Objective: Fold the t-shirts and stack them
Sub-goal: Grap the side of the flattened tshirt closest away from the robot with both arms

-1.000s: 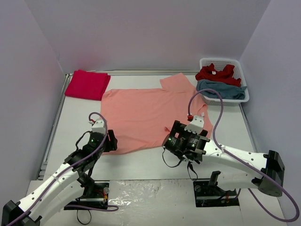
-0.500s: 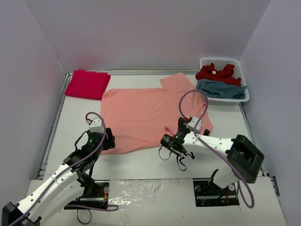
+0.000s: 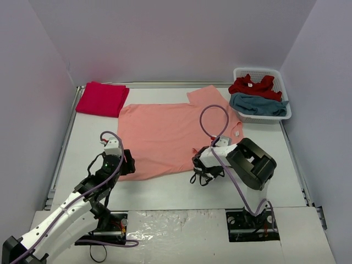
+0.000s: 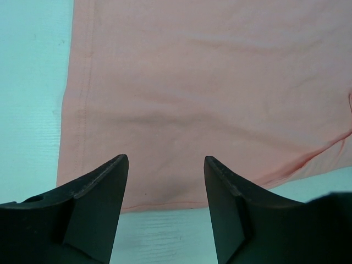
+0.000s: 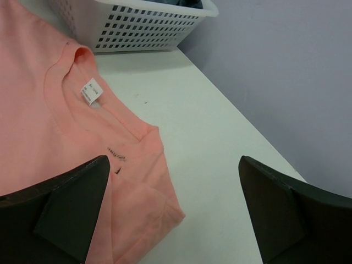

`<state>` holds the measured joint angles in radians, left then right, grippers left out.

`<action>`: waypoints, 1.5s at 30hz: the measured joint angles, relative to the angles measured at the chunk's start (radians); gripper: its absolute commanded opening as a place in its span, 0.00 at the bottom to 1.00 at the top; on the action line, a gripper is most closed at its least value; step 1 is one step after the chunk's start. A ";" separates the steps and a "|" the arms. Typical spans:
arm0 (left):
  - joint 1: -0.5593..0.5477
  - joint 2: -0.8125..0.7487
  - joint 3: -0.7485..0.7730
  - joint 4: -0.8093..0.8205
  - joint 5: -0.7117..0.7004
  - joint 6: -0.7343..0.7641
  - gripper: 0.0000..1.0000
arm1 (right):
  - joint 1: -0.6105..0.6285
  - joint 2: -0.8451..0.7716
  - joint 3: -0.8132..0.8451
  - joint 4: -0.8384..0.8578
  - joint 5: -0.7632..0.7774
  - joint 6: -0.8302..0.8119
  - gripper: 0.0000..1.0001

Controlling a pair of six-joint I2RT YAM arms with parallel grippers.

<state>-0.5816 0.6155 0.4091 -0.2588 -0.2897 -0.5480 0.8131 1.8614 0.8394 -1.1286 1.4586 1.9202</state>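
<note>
Right gripper [image 3: 202, 177] pulls in to the orange shirt's [image 3: 165, 132] near-right sleeve, now released wide, empty. Left gripper [image 4: 165, 212] stays parted above its hem, holding nothing. I judge the fold is pending.

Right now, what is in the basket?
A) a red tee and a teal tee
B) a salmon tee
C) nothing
A: the basket holds a crumpled red tee and a teal tee; the salmon tee lies spread outside it.
</note>
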 measured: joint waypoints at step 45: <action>0.000 0.058 0.000 0.026 0.013 0.017 0.56 | 1.130 -0.793 0.496 -0.016 0.002 -0.665 1.00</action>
<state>-0.5816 0.6731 0.4091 -0.2325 -0.2771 -0.5308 1.9434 1.0679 1.3354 -1.1446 1.4601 1.2556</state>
